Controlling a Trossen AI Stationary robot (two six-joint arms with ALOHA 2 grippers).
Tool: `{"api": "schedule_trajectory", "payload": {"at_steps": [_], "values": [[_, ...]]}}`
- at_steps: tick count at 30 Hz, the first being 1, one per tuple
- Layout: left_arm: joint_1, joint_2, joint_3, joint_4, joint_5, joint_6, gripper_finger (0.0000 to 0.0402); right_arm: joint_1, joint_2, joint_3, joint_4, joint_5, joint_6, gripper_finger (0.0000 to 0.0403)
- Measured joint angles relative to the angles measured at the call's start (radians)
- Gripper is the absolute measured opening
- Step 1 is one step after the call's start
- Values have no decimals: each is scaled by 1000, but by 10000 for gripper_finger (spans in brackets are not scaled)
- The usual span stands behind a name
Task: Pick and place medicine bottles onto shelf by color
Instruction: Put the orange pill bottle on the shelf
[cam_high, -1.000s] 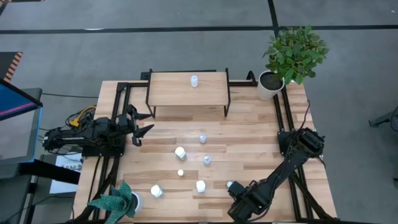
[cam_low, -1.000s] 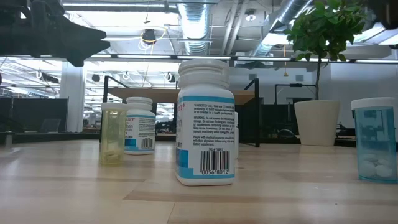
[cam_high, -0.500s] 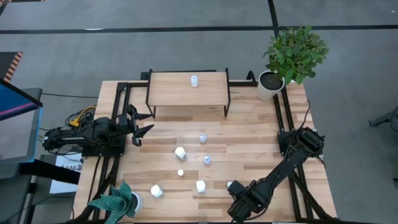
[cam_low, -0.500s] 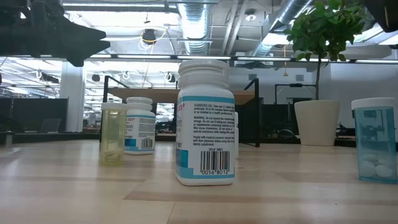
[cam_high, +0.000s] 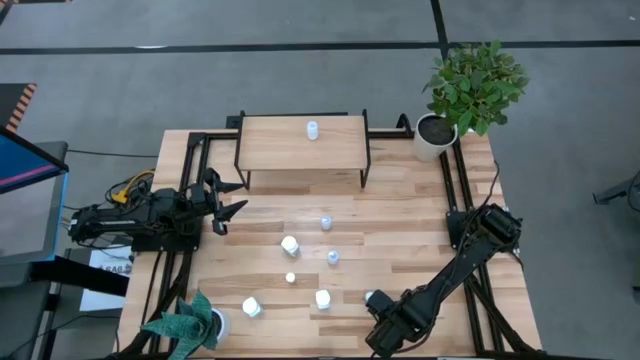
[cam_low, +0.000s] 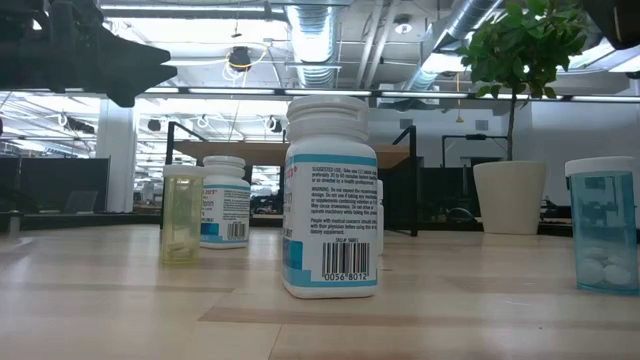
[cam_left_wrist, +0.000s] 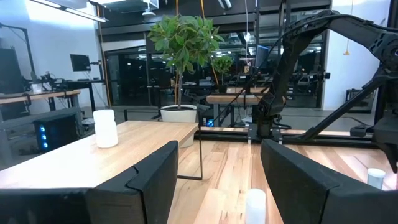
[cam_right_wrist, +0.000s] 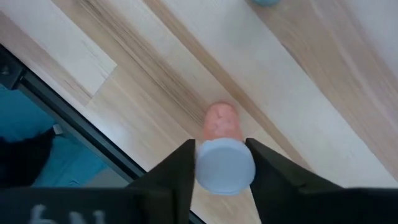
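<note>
- right gripper (cam_right_wrist: 222, 163) at the table's (cam_high: 400, 230) near edge, its fingers (cam_right_wrist: 175, 177) pressed against both sides of a small bottle (cam_right_wrist: 222, 158) with a pale cap and orange body, which stands on the wood.
- left gripper (cam_high: 228, 192) over the table's left side, level with the shelf's front legs, fingers spread with nothing between them.
- shelf (cam_high: 270, 135) at the far edge, one pale bottle (cam_high: 312, 129) standing on it.
- bottles loose mid-table: a white one (cam_high: 290, 244), two pale-blue ones (cam_high: 326, 222) (cam_high: 333, 257), a tiny one (cam_high: 290, 278), two more white ones (cam_high: 251, 307) (cam_high: 322, 298) near the front.
- plant (cam_high: 470, 85) in the far right corner.
</note>
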Motion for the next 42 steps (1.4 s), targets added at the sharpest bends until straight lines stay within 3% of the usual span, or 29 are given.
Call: {"api": "schedule_trajectory", "payload": {"at_steps": [5, 10, 18, 25, 32, 42], "values": [[0, 0, 0, 0, 0, 0, 217, -6, -3, 4, -6, 0, -18, 105], [0, 0, 0, 0, 0, 0, 217, -32, -45, 59, -30, -71, -95, 113], [0, 0, 0, -3, 0, 0, 217, -148, -145, 161, -78, -55, -430, 114], [0, 0, 0, 0, 0, 15, 217, -353, -217, 175, -166, -45, -859, 111], [0, 0, 0, 6, 0, 76, 217, -627, -277, 175, -225, -45, -1280, 118], [0, 0, 0, 29, 0, 231, 217, -1008, -303, 176, -210, -44, -1581, 121]]}}
